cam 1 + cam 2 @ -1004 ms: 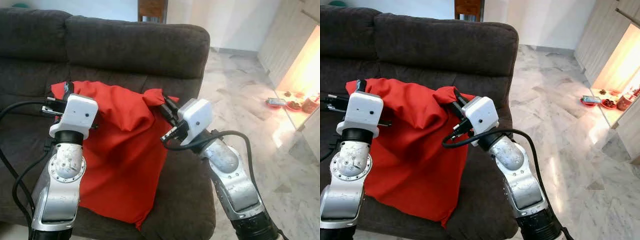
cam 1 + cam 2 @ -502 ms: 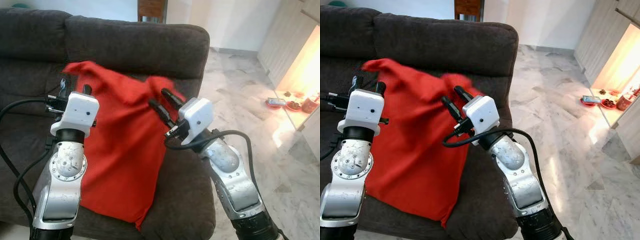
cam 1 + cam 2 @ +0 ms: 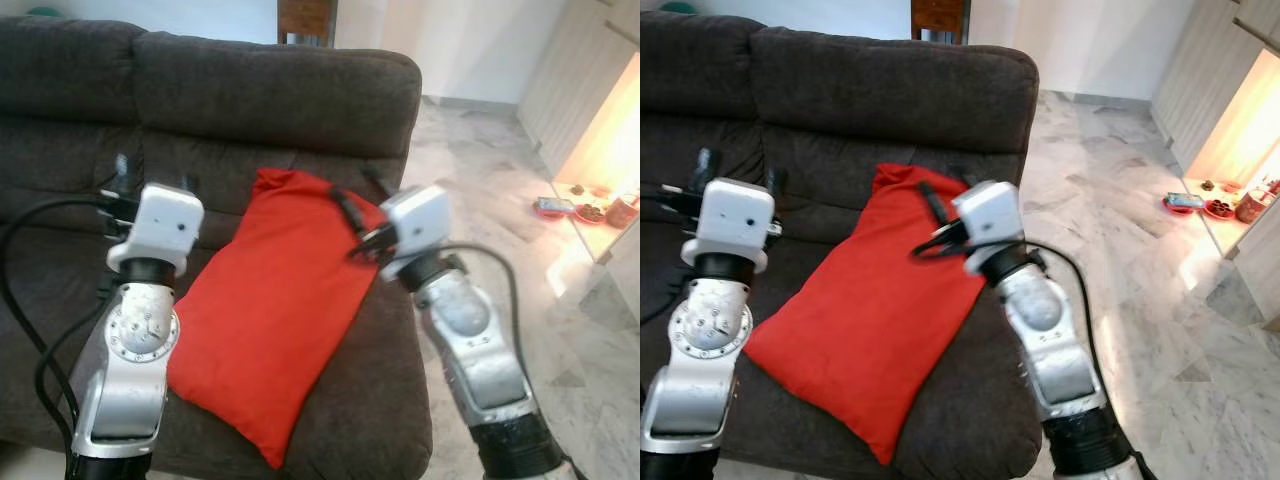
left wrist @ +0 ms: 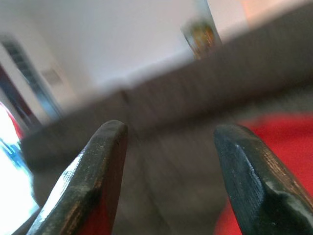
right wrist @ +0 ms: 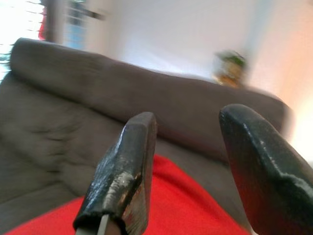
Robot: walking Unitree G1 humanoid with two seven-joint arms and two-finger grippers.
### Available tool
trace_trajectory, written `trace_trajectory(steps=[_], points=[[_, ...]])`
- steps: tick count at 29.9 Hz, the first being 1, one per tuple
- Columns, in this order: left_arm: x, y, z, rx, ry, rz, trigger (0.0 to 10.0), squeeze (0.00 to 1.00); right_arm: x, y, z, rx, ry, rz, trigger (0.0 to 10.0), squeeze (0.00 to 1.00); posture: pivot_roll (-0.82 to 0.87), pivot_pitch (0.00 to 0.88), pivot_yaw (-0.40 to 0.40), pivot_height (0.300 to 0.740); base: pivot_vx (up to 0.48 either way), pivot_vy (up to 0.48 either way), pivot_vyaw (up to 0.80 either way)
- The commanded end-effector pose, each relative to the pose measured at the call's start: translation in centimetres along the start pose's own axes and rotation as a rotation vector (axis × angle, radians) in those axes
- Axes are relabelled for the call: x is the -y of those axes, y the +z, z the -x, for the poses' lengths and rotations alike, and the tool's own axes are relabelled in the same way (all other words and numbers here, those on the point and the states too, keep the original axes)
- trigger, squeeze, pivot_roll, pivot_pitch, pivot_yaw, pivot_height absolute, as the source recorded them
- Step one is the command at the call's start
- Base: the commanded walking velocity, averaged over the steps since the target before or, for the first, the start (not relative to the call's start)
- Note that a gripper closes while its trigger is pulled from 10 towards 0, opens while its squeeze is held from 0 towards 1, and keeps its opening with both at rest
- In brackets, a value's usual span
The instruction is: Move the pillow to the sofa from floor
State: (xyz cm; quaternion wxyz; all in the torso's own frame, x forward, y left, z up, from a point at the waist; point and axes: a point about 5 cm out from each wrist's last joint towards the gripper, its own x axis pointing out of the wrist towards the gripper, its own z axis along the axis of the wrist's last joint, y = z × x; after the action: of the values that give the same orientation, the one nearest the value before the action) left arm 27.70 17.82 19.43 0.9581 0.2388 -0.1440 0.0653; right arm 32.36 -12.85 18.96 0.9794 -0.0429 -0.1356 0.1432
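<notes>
Left eye view shows the red pillow (image 3: 270, 320) lying free on the sofa (image 3: 270, 90) seat, between the wide-open left gripper (image 3: 120, 172) and right gripper (image 3: 358, 200), so the task seems done.

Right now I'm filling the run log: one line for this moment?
pillow: on sofa seat | left gripper: open | right gripper: open
</notes>
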Motion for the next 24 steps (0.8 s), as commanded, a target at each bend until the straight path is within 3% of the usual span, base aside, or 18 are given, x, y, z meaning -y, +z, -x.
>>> trace_trajectory(steps=[1,3,6,7,8,11,12,13,14,15,19,22,24], points=[[1.0,-2.8,0.8,-0.114,-0.068,0.054,10.0,0.00,3.0,-2.8,0.9,-0.119,-0.158,-0.058,10.0,0.00,0.03,0.034,-0.075,0.740,0.000,0.000,0.00],[1.5,-5.0,1.7,-0.194,-0.095,0.061,10.0,0.00,5.1,-5.4,2.2,-0.226,-0.250,-0.036,10.0,0.00,0.03,0.035,-0.071,0.740,0.000,0.000,0.00],[1.8,-6.8,2.5,-0.266,-0.115,0.083,10.0,0.00,6.3,-7.1,3.4,-0.291,-0.293,-0.017,10.0,0.00,0.03,0.032,-0.070,0.740,0.000,0.000,0.00],[2.2,-8.7,3.6,-0.346,-0.129,0.097,10.0,0.00,7.3,-8.9,4.8,-0.375,-0.338,0.016,10.0,0.00,0.02,0.031,-0.064,0.740,0.000,0.000,0.00],[2.2,-8.7,3.6,-0.346,-0.129,0.097,10.0,0.00,7.3,-8.9,4.8,-0.375,-0.338,0.016,10.0,0.00,0.02,0.031,-0.064,0.740,0.000,0.000,0.00],[2.8,-11.8,6.0,-0.465,-0.163,0.101,10.0,0.00,8.8,-12.0,8.0,-0.515,-0.402,0.024,10.0,0.00,0.02,0.029,-0.057,0.740,0.000,0.000,0.00],[2.8,-11.8,6.0,-0.465,-0.163,0.101,10.0,0.00,8.8,-12.0,8.0,-0.515,-0.402,0.024,10.0,0.00,0.02,0.029,-0.057,0.740,0.000,0.000,0.00],[3.1,-13.3,7.2,-0.524,-0.179,0.108,10.0,0.00,9.2,-14.0,10.2,-0.611,-0.445,-0.016,10.0,0.00,0.01,0.032,-0.050,0.740,0.000,0.000,0.00],[3.2,-13.8,7.7,-0.545,-0.185,0.107,10.0,0.00,9.3,-14.8,11.2,-0.654,-0.470,-0.047,10.0,0.00,0.01,0.030,-0.050,0.740,0.000,0.000,0.00],[3.2,-13.8,7.7,-0.545,-0.185,0.107,10.0,0.00,9.3,-14.8,11.2,-0.654,-0.470,-0.047,10.0,0.00,0.01,0.030,-0.050,0.740,0.000,0.000,0.00],[3.8,-16.1,10.0,-0.634,-0.188,0.118,10.0,0.00,8.6,-18.4,16.7,-0.903,-0.535,-0.094,10.0,0.00,0.02,0.028,-0.050,0.740,0.000,0.000,0.00],[4.0,-17.4,11.5,-0.698,-0.183,0.128,10.0,0.00,7.7,-19.6,19.1,-0.993,-0.514,-0.093,10.0,0.00,0.02,0.030,-0.049,0.740,0.000,0.000,0.00],[4.0,-17.7,11.9,-0.711,-0.182,0.130,10.0,0.00,7.5,-19.8,19.5,-1.004,-0.511,-0.105,10.0,0.00,0.02,0.030,-0.049,0.740,0.000,0.000,0.00]])
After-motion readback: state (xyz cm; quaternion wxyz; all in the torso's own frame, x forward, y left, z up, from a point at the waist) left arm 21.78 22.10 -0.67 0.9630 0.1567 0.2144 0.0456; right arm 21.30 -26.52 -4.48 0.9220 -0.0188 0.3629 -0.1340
